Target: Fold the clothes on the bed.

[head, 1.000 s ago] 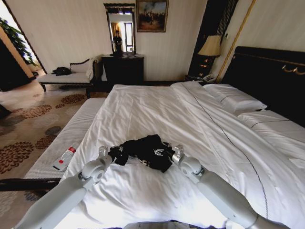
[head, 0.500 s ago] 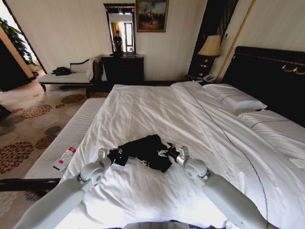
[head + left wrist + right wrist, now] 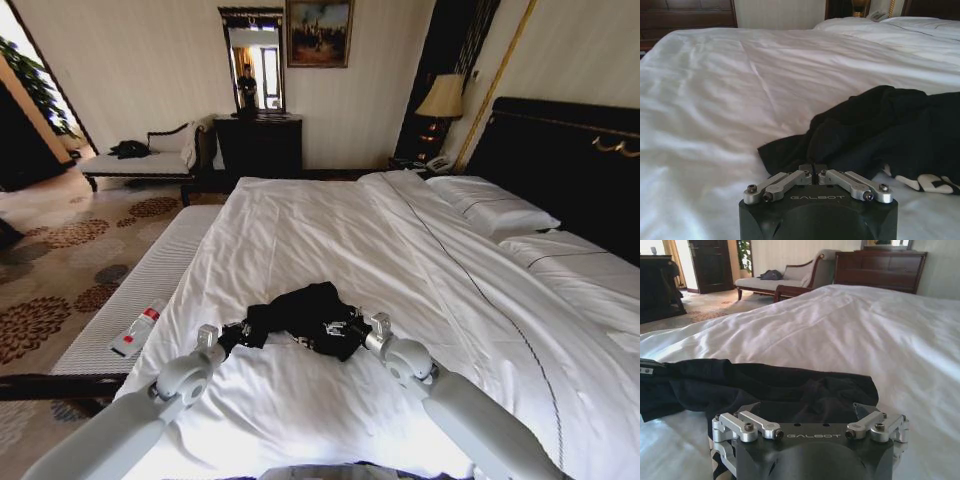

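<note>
left gripper (image 3: pixel 212 340) low at 7 o'clock on the bed (image 3: pixel 330 230), fingers clenched together, tips at the near-left edge of the black t-shirt (image 3: pixel 300 318) with nothing visibly pinched between them. right gripper (image 3: pixel 372 330) at 5 o'clock, against the shirt's right edge; fingers spread apart, black fabric bunched right in front of them, can't tell if any is caught. shirt is a crumpled heap on the white sheet in the near-middle of the mattress, not flat, not folded, so the task looks early.

risks, my read: the clenched left fingers may have no cloth, so a lift brings up nothing. if the right one closes on the bunched heap it may take several layers at once and the shirt will not spread. a low pull could drag the sheet with it.

left wrist view: left gripper (image 3: pixel 813 172) with tips meeting just short of a dark flap of the shirt (image 3: pixel 880 130), plus white lettering at the lower edge, which the head view barely gives. right wrist view: right gripper (image 3: pixel 810 422) with splayed fingers and the shirt (image 3: pixel 765 385) lying across them.

farther out, head view: a bottle (image 3: pixel 138 328) on the bench at 9 o'clock, pillows (image 3: pixel 500 212) and headboard at 2 o'clock, a chaise at 11 o'clock.
</note>
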Controlling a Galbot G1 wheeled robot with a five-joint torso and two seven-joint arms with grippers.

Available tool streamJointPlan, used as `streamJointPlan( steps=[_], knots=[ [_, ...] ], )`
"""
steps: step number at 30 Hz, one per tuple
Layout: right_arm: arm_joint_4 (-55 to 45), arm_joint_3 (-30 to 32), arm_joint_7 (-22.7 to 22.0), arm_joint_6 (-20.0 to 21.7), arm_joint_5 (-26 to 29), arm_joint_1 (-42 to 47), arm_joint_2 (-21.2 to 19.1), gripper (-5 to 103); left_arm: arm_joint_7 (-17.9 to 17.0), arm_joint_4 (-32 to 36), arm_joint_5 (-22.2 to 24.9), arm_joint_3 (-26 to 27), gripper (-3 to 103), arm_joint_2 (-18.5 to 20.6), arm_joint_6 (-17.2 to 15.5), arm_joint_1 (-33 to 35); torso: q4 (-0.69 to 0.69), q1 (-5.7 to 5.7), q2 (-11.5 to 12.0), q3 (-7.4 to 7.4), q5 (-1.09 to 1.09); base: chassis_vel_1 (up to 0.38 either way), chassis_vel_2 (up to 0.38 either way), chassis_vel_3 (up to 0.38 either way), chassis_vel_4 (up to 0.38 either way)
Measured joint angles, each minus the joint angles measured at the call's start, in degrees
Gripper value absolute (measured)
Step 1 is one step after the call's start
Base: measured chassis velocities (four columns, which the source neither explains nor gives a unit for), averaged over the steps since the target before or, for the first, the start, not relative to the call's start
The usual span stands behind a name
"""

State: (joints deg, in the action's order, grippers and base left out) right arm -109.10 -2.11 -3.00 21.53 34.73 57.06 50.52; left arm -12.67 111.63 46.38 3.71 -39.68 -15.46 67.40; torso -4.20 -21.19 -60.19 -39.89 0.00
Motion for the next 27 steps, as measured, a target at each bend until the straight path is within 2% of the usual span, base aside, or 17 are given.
streamJointPlan(
  steps=[11, 13, 15, 18, 19, 22, 24, 25, 27],
  knots=[
    [6.0, -4.2, 0.4, -0.8, 2.4, -7.3, -0.3, 101, 0.1, -0.3, -0.1, -0.3, 1, -0.7, 0.0, -0.3, 0.0, -0.02, 0.0, -0.01, 0.01, 0.0, 0.0, 0.0, 0.0],
    [7.2, -5.2, 0.4, -0.8, 2.3, -7.7, 0.0, 91, 0.2, -0.4, -0.1, -0.2, 1, -0.7, 0.1, -0.2, 0.01, -0.01, 0.0, 0.0, 0.0, 0.0, 0.0, 0.0, 0.0],
    [7.4, -5.3, 0.4, -0.8, 2.1, -7.7, 0.1, 91, 0.3, -0.4, -0.1, -0.2, 1, -0.7, 0.1, -0.2, 0.01, 0.0, 0.0, 0.0, 0.0, 0.0, 0.0, 0.0, 0.0],
    [8.0, -5.0, 0.4, -0.8, 1.8, -7.1, 0.0, 75, 0.4, -0.5, 0.0, -0.4, 1, -0.9, 0.1, -0.6, 0.0, -0.01, 0.0, 0.0, 0.01, 0.0, 0.0, 0.0, 0.0],
    [8.0, -5.0, 0.4, -0.8, 1.8, -7.1, 0.0, 75, 0.4, -0.5, 0.0, -0.4, 1, -0.9, 0.1, -0.6, 0.0, -0.01, 0.0, 0.0, 0.01, 0.0, 0.0, 0.0, 0.0],
    [7.2, -4.6, 0.2, -0.8, 1.9, -6.3, -0.3, 61, 0.6, -0.9, -0.1, -0.7, 1, -1.2, 0.1, -0.9, -0.01, -0.01, 0.0, 0.0, 0.01, 0.0, 0.0, 0.0, 0.0],
    [7.0, -4.6, 0.2, -0.8, 1.9, -6.2, -0.3, 61, 0.6, -1.0, -0.1, -0.7, 1, -1.2, 0.1, -0.9, -0.01, -0.01, 0.0, 0.0, 0.01, 0.0, 0.0, 0.0, 0.0],
    [6.7, -4.5, 0.1, -0.8, 1.9, -5.9, -0.4, 50, 0.6, -1.0, -0.2, -0.8, 1, -1.4, 0.1, -1.0, 0.0, -0.01, 0.0, 0.0, 0.01, 0.0, 0.0, 0.0, 0.0],
    [6.5, -4.4, 0.1, -0.8, 1.8, -5.7, -0.4, 50, 0.6, -1.0, -0.2, -0.8, 1, -1.4, 0.1, -1.0, 0.0, -0.01, 0.0, 0.0, 0.0, 0.0, 0.0, 0.0, 0.0]
  ],
)
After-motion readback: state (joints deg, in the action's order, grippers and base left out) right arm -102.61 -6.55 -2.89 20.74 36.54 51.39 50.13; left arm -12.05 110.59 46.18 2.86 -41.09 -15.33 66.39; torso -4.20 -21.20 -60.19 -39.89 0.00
